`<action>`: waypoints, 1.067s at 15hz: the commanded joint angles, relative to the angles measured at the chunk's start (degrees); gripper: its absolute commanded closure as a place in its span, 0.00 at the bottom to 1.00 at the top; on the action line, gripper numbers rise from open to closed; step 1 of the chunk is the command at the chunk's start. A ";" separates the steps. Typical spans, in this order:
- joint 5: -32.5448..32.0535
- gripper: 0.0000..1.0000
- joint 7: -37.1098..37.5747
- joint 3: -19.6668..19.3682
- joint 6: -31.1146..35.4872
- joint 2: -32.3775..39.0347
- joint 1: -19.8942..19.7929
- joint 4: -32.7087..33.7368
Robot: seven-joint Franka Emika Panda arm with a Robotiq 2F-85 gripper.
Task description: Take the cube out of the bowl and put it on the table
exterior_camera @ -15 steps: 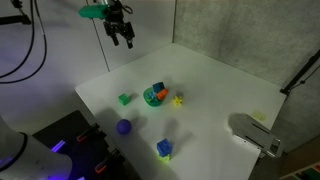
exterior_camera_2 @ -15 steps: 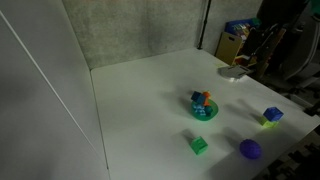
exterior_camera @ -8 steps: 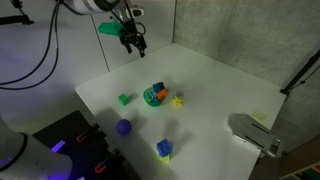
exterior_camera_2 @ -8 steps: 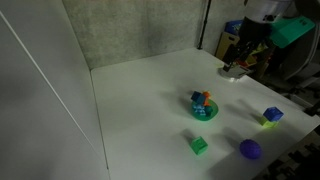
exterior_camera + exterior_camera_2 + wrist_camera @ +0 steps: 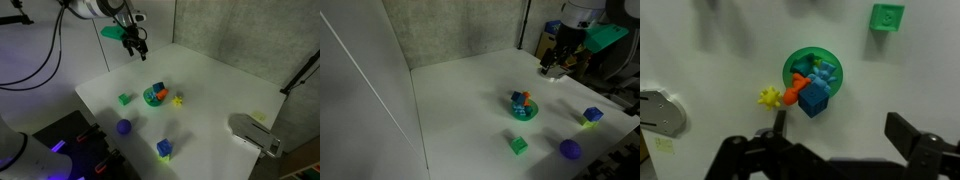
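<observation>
1. Plainly, a pale tag by the grey object (image 5: 658,112), off to one side of the gripper (image 5: 830,160), is too blurred to read.
2. In an exterior view the arm (image 5: 95,8) reaches in from above. The gripper points down, high over the table (image 5: 720,50) near its far edge, fingers spread wide and holding nothing.
3. Ahead of the finger gap and well below it, the cube (image 5: 814,98) sits in the bowl (image 5: 798,62).
4. A yellow star piece (image 5: 769,97) lies just beside the bowl, and a green block (image 5: 887,16) lies farther ahead; bare table surrounds them.
</observation>
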 commanded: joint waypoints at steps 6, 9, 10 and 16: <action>-0.95 0.00 0.89 -1.33 0.44 3.73 -0.01 2.12; -1.00 0.00 0.89 -2.38 0.94 7.23 -0.10 3.86; -0.94 0.00 0.79 -2.79 1.55 8.33 -0.09 4.36; 0.46 0.00 -0.42 -4.99 6.83 16.15 0.28 7.47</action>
